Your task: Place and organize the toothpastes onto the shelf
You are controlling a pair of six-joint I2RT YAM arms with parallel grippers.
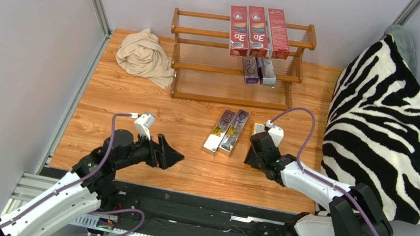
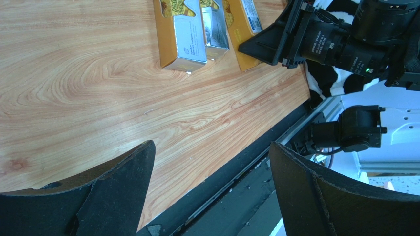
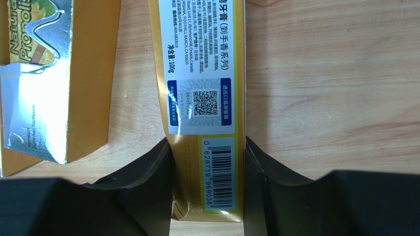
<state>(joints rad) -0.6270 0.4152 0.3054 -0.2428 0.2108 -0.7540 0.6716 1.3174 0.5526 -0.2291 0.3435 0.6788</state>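
The orange-gold toothpaste carton point(image 3: 202, 64) lies flat on the wooden table point(image 1: 120, 161), near the front of the shelf point(image 1: 202, 67). The right gripper point(image 3: 207, 147) has its fingers point(image 3: 148, 182) pressed against both long sides of it, at the barcode end.

Because the hold is at one end and not at the middle, I think the long carton can droop or turn between the pads when it is lifted. Its end flap also looks a little open.

Two silver PRO cartons point(image 1: 225, 131) lie just beside, so a sideways move may push them. On the shelf, three red 3D cartons point(image 1: 258, 31) fill the right part of the top tier and two more cartons point(image 1: 258, 71) lie below. The thin rails can let a tilted carton slip through.

The left gripper point(image 2: 212, 147) hovers wide open and holds nothing. A beige cloth point(image 1: 145, 56) and a zebra blanket point(image 1: 387, 123) are at the sides
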